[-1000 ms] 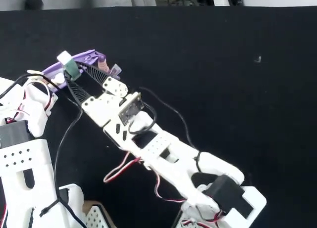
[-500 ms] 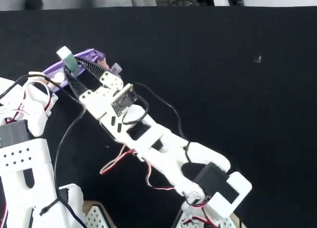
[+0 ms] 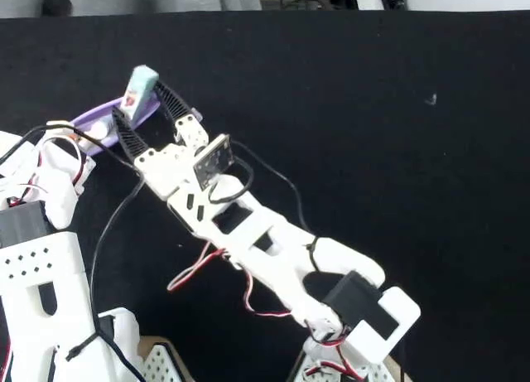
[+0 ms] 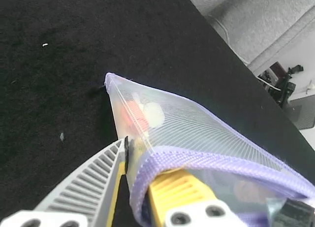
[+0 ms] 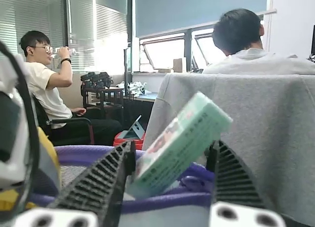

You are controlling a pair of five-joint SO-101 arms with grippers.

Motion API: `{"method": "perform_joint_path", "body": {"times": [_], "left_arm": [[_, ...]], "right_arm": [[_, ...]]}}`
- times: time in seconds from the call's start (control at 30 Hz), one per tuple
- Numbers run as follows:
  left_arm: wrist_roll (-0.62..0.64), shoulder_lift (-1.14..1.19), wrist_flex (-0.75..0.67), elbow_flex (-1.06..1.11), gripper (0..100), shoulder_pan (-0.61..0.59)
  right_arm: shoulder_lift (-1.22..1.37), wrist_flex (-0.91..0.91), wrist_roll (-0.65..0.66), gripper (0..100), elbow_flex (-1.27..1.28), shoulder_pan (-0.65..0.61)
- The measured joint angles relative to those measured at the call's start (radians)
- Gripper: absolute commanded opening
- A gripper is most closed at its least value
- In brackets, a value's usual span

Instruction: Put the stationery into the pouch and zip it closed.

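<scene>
Pouch (image 3: 103, 115) half-hidden | right claw (image 5: 172, 149) releases eraser (image 5: 183, 137) | left claw (image 4: 136, 164) clamps pouch rim

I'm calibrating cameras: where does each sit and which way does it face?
High view: fixed above the table, looking down; both arms show, the right gripper releasing the eraser over the pouch.
Left wrist view: on the left arm, looking along the left gripper, clamped on the pouch's rim.
Right wrist view: on the right arm, facing level over the pouch into the room; its fingers flank the eraser.
All three share the pouch.
</scene>
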Motion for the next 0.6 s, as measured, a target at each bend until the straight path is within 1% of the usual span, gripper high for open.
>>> {"method": "perform_joint_path", "body": {"times": [0.4, 0.6], "left_arm": [[0.000, 0.000, 0.000, 0.000, 3, -0.006], [0.000, 0.000, 0.000, 0.000, 3, -0.008]], "right_arm": [[-0.002, 0.002, -0.003, 23.3, 0.002, 0.002], [-0.103, 0.017, -0.003, 23.3, 0.037, 0.002]]}}
